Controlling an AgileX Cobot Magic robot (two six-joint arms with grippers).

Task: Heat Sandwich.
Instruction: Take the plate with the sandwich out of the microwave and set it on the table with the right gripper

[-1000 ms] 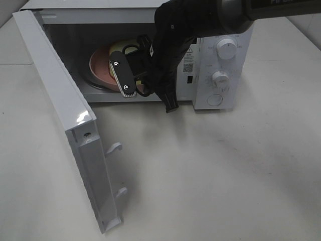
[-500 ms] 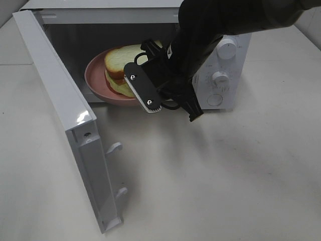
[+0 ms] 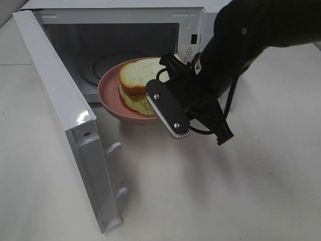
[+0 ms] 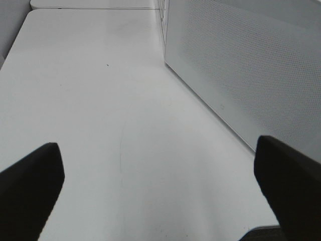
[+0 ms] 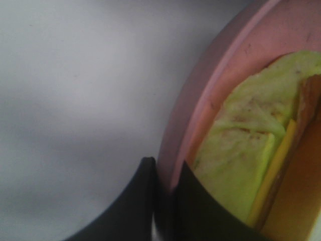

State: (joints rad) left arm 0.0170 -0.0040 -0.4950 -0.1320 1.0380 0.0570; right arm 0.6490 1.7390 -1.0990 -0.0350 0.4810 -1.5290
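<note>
A white bench [image 3: 261, 191] carries a white microwave [image 3: 115, 30] with its door [image 3: 65, 120] swung wide open. In front of the oven's mouth, the right hand [image 3: 168, 108] pinches the rim of a round pink plate [image 3: 108, 93], its fingers [image 5: 145, 201] pressed together on either side of the edge. The sandwich [image 3: 138, 83] sits on that plate, white bread over a yellow-green layer. The left hand [image 4: 160, 196] hovers spread wide over bare bench beside the microwave's perforated wall.

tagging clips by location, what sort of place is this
Probably a lab bench staged as a kitchen: a white microwave with its door open and a sandwich on a pink plate, on a bare white table.
</note>
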